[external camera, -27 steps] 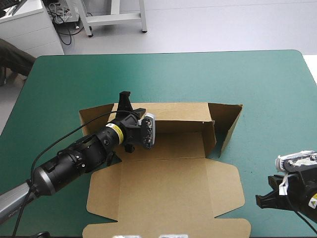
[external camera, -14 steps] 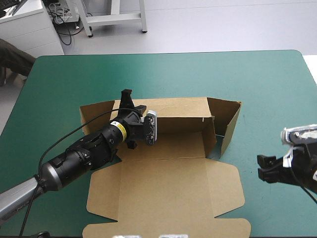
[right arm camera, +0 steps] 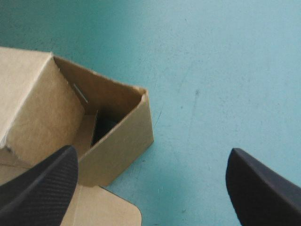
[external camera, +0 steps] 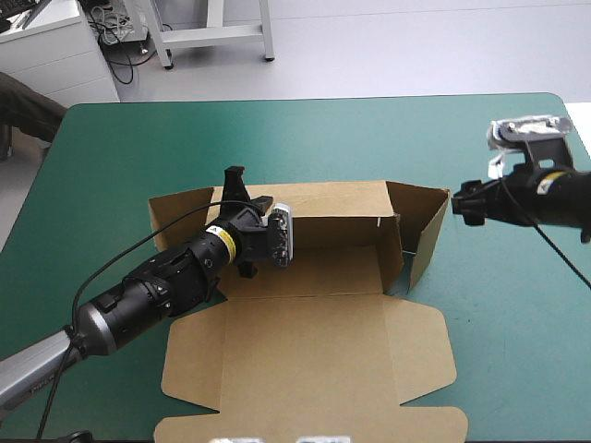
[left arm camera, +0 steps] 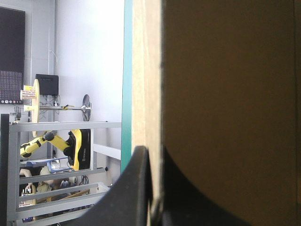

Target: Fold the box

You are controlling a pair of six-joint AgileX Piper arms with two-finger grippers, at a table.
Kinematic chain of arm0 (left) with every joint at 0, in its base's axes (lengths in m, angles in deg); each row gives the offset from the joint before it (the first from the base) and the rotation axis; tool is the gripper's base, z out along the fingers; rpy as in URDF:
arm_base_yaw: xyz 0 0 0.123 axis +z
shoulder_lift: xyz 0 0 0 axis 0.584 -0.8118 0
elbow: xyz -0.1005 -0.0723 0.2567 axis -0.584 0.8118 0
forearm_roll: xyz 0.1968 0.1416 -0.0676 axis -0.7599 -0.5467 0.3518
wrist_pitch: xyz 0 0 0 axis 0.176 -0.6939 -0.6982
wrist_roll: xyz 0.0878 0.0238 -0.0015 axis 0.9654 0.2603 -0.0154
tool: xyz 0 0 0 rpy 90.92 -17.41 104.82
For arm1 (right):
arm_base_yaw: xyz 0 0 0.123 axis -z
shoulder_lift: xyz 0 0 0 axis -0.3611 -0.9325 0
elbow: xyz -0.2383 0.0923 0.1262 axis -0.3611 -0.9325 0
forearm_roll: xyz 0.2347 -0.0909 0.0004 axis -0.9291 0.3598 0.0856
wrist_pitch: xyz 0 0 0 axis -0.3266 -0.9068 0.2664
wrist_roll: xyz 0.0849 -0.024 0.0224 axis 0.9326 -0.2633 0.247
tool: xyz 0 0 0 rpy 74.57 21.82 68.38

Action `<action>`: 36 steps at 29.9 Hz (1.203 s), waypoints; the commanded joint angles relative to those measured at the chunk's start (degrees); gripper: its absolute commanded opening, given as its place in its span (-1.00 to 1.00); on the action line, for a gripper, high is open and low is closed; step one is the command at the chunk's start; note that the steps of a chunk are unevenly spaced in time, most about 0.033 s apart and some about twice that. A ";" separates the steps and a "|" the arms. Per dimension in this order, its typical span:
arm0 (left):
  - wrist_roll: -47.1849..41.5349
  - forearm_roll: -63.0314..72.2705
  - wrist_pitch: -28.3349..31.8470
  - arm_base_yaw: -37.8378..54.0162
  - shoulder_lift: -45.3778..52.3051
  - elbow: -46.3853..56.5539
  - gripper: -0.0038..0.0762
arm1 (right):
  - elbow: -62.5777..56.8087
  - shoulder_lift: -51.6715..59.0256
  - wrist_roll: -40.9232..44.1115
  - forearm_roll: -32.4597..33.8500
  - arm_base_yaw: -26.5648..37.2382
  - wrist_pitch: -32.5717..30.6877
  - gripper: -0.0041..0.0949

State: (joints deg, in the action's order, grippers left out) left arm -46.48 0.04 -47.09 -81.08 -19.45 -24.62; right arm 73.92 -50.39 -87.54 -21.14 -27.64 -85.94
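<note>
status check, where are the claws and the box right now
Left claw shut on back wall of box. Right claw open, close by the raised right-end flap. Lid lying flat. Nothing seen in the way.

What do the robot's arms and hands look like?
Both are thick black tubes. The left arm turns silver-grey toward its base and wears a yellow ring near the wrist; the right arm has a similar yellow mark. The left hand and right hand each have two broad black fingers curved like fins.
</note>
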 commanded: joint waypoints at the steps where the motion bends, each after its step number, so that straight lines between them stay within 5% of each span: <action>1: -1.87 2.31 -0.05 -0.52 0.19 -0.55 -0.98 | 7.72 -5.96 -0.26 -1.60 0.55 0.40 0.68; 9: -1.87 2.31 -0.17 -0.52 0.19 -0.55 -0.98 | 22.63 -21.28 0.18 -2.89 0.55 -5.47 0.68; 18: -1.87 2.43 -0.78 -0.52 0.19 -0.55 -0.98 | 24.05 -29.88 2.26 -5.28 0.55 -5.47 0.68; 36: -1.87 2.43 -1.85 -0.52 0.19 -0.55 -0.98 | 19.04 -28.63 1.65 -8.70 0.55 -5.47 0.68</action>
State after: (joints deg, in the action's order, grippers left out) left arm -47.07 0.04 -47.62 -81.08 -19.45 -24.67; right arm 93.69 -82.93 -85.27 -28.35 -27.64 -91.17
